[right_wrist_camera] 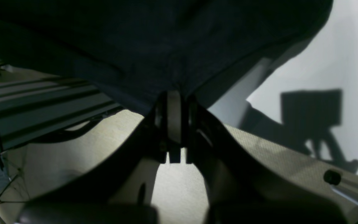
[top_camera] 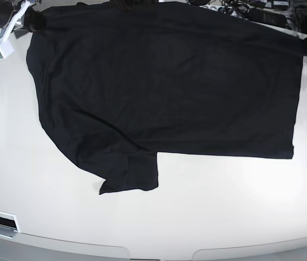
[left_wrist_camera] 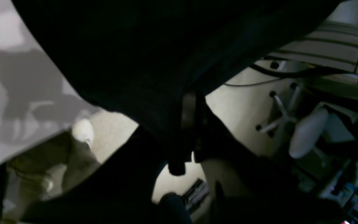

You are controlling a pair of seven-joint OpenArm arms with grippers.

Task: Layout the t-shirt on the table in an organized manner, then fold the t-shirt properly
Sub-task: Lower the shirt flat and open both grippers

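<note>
Your shirt [top_camera: 164, 87] lies spread across the table [top_camera: 207, 217], long axis running side to side between the arms. The left gripper [left_wrist_camera: 189, 124] pinches its far corner on one side, the right gripper [right_wrist_camera: 174, 116] the opposite far corner, both clamped on cloth.

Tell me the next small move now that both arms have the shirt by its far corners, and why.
Probably draw both arms a little farther apart and lower the edge. The left gripper and right gripper each pinch the black t-shirt at the white table's far edge, but one sleeve lies creased and the near hem runs slanted, so it isn't flat yet.
</note>
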